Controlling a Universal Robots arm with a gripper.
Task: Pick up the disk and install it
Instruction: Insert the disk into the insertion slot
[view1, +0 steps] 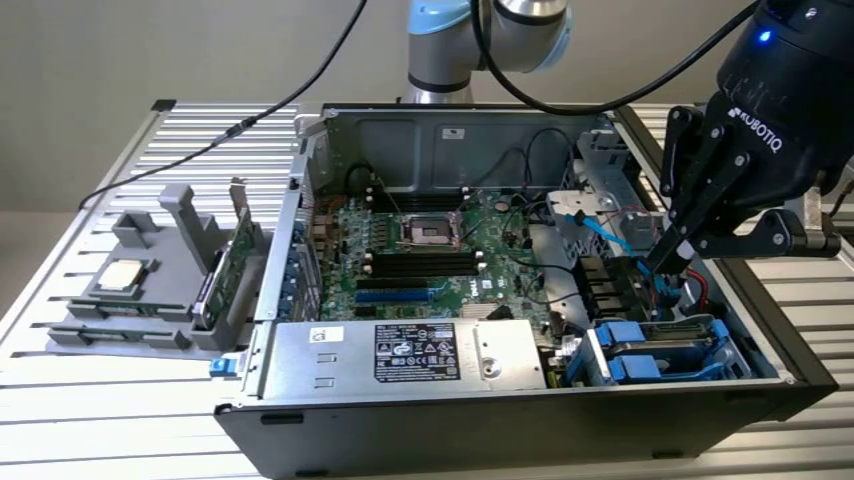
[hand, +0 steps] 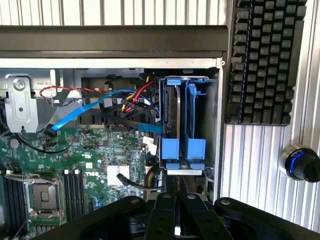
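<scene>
The disk (hand: 175, 117) stands on edge in the drive bay at the corner of the open computer case, its silver side showing between blue plastic carriers (hand: 192, 120). In the exterior view the disk (view1: 663, 337) sits in the bay at the case's front right, framed in blue. My gripper (view1: 663, 262) hangs just above the inner end of the bay, away from the case's right wall. Its fingers (hand: 169, 210) are pressed together with nothing between them, and they point at the inner end of the bay.
The motherboard (view1: 414, 250) with an empty CPU socket fills the case floor. A power supply (view1: 400, 355) lies at the front. Blue and red cables (hand: 75, 112) run beside the bay. A grey holder (view1: 134, 290) with a chip and green cards stands left. A keyboard (hand: 262, 60) lies outside the case.
</scene>
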